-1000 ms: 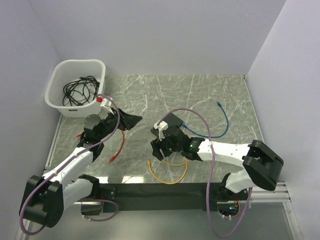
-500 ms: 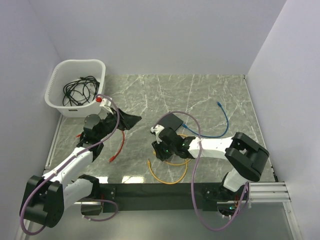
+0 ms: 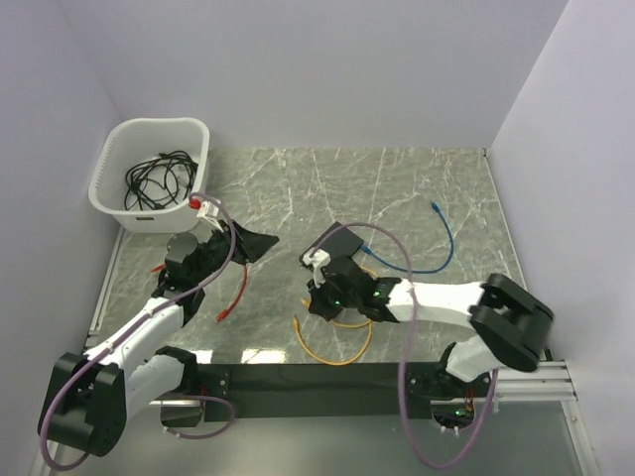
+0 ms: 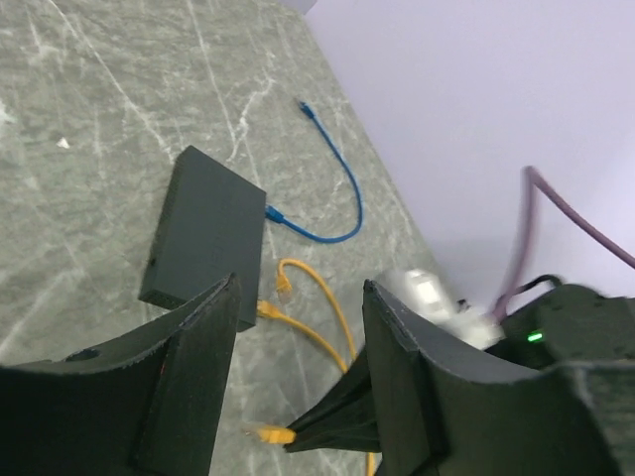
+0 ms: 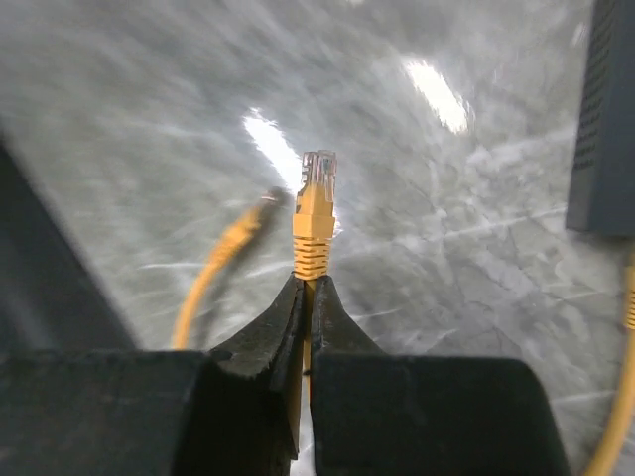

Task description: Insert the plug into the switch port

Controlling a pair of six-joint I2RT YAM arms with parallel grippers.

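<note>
A black switch [image 3: 343,239] lies mid-table, with a blue cable [image 3: 448,240] curling to its right. Just nearer, the right gripper [image 3: 316,301] sits over a yellow cable [image 3: 340,362]. The left gripper [image 3: 260,244] is further left, beside a red cable [image 3: 238,288]. A white basket [image 3: 159,123] stands far left.

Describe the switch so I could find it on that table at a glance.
Start at the green marble table and look near its middle, away from the white basket in the far left corner. The switch is the flat black box lying there. It alone is solid and rectangular, while the blue cable meeting its edge is thin and curved.
</note>
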